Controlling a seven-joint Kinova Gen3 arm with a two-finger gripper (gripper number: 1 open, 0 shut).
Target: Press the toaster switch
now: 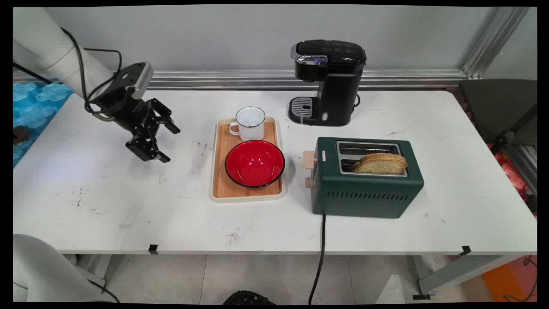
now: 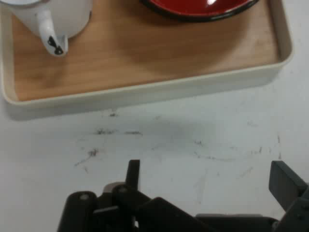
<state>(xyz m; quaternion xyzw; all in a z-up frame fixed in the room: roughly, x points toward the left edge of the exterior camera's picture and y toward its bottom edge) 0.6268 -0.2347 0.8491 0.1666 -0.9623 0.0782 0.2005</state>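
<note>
My black gripper (image 1: 169, 143) hangs open and empty above the table's left part, its fingers pointing toward the wooden tray (image 1: 219, 171). The tray holds a white enamel mug (image 1: 250, 123) at its far end and a red bowl (image 1: 254, 163) in front of it. In the hand view the tray (image 2: 145, 92) lies just ahead, with the mug (image 2: 53, 19) at upper left and the bowl (image 2: 198, 7) at the top. My fingertips (image 2: 285, 181) stand wide apart over bare tabletop, short of the tray's rim.
A green toaster (image 1: 364, 182) with a slice of bread (image 1: 381, 164) in its near slot stands right of the tray, its cord running off the front edge. A black coffee machine (image 1: 328, 81) stands at the back.
</note>
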